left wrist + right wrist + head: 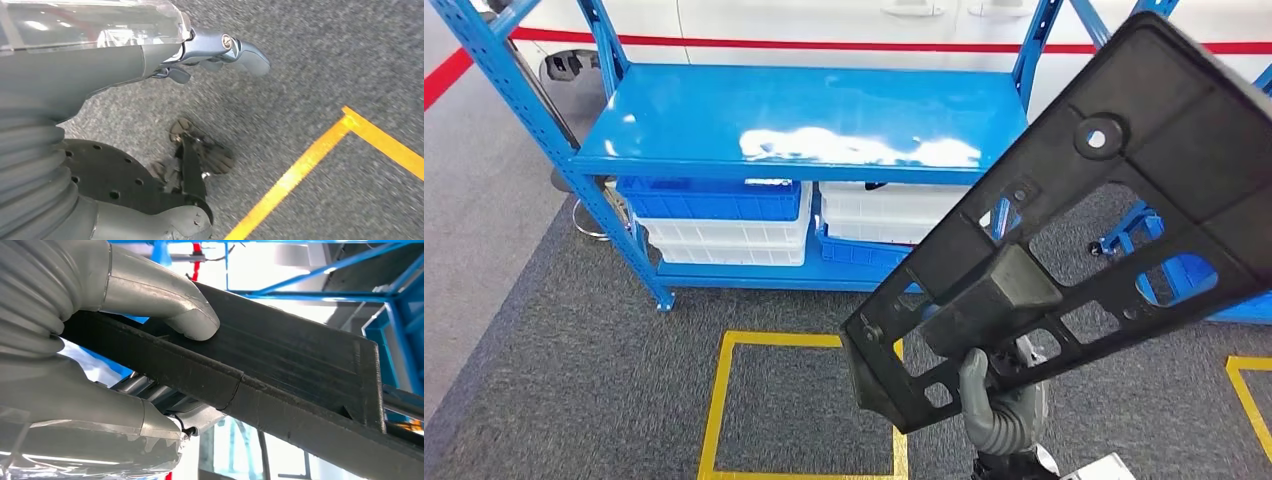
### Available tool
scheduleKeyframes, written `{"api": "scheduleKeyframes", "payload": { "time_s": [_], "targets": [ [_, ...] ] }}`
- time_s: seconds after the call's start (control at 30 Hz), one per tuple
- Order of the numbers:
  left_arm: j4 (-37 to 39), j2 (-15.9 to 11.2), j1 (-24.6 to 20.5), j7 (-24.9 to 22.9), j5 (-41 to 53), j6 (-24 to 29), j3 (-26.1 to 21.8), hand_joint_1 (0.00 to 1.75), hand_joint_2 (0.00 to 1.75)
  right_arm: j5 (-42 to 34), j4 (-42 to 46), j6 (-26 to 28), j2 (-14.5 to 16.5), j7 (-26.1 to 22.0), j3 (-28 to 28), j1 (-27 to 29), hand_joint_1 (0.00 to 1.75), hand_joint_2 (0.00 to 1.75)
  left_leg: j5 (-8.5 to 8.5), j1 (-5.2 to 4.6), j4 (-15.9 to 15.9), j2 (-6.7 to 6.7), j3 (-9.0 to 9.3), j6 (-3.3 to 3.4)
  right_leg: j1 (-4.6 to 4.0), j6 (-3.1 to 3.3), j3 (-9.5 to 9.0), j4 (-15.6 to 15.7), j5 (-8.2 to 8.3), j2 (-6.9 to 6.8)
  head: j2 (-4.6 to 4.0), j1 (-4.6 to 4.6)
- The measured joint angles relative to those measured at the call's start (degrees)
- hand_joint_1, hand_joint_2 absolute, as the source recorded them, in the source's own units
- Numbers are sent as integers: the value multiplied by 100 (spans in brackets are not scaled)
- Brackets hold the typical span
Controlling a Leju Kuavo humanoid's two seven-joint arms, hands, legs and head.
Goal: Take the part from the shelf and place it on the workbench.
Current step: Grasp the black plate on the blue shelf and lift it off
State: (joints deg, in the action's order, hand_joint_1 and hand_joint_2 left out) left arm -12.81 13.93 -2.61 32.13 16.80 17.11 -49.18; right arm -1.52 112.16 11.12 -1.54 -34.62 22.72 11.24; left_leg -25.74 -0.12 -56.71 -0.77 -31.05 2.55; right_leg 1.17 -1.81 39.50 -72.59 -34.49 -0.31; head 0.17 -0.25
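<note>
The part (1114,190), a black cut-out plate, was already off the blue shelf (804,120) and held tilted in the air, the right hand (999,395) clamped on its lower end (thumb pressed on one face, fingers under the other). The left hand (220,50) hung over the carpet with nothing in it, fingers loosely curled. Carrying it to the bench and setting it down were, I judged, all that remained.
</note>
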Motion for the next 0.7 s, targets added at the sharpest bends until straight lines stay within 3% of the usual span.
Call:
{"api": "scheduleKeyframes", "payload": {
  "time_s": [0.03,0.07,0.13,0.2,0.27,0.33,0.4,0.47,0.5,0.53,0.57,0.63,0.7],
  "targets": [
    [0,-8,0,-3,8,-15,-6,0,175,1,-73,-1,17,37,36,-54,175,175,62,-11,-15,-3,-89,-3,0,-1,-42,-130,59,0,0,1],
    [0,-17,1,-4,26,-27,-9,0,175,2,-152,1,37,68,71,-108,175,175,121,-19,-37,-3,-185,-11,-1,8,-180,-70,221,0,0,1],
    [0,-31,-1,-4,77,-36,-11,0,175,4,-284,17,70,113,134,-199,175,175,219,-26,-101,3,-360,-36,-9,54,-667,500,486,-1,0,0],
    [0,-37,-3,2,125,-33,-11,0,175,5,-356,65,89,127,175,-250,175,175,297,-38,-164,13,-475,-84,-45,114,-1133,1200,419,0,0,-4],
    [0,-39,-1,13,169,-21,-11,0,175,3,-379,138,99,103,188,-253,175,175,390,-35,-177,16,-526,-149,-86,167,-1266,1499,336,4,0,-1],
    [0,-44,14,24,227,7,-9,0,175,-9,-358,224,101,54,172,-197,175,175,394,-22,-207,29,-577,-219,-69,238,-1195,1539,436,-10,0,13],
    [0,-47,29,31,291,40,-2,0,175,-22,-272,305,99,16,126,-87,175,175,-13,-2,-559,47,-708,-286,-40,316,-1073,1562,573,-34,-1,0],
    [0,-47,33,37,343,54,10,0,175,-29,-163,370,97,-1,55,20,175,175,-589,27,-1263,50,-874,-337,-47,348,-908,1551,700,-43,-1,-21],
    [0,-47,33,40,360,55,15,0,175,-31,-121,391,94,-5,17,62,175,175,-732,36,-1576,50,-911,-353,-50,344,-821,1541,763,-42,0,-23],
    [0,-47,33,43,372,55,20,0,175,-32,-89,404,93,-8,-15,96,175,175,-736,43,-1746,50,-878,-364,-50,337,-728,1525,824,-42,0,-23],
    [0,-47,33,46,379,54,23,0,175,-33,-63,409,92,-10,-40,125,175,175,-627,49,-1727,50,-751,-368,-49,326,-636,1504,880,-41,0,-25],
    [0,-47,28,50,390,45,33,0,175,-33,-13,412,91,-12,-80,171,175,175,-359,59,-1143,53,-230,-354,-44,291,-471,1448,979,-35,0,-26],
    [0,-47,17,58,411,16,47,0,175,-33,44,419,91,-15,-109,202,175,175,-364,41,-375,62,306,-312,-50,231,-371,1403,1062,-32,0,-22]
  ]
}}
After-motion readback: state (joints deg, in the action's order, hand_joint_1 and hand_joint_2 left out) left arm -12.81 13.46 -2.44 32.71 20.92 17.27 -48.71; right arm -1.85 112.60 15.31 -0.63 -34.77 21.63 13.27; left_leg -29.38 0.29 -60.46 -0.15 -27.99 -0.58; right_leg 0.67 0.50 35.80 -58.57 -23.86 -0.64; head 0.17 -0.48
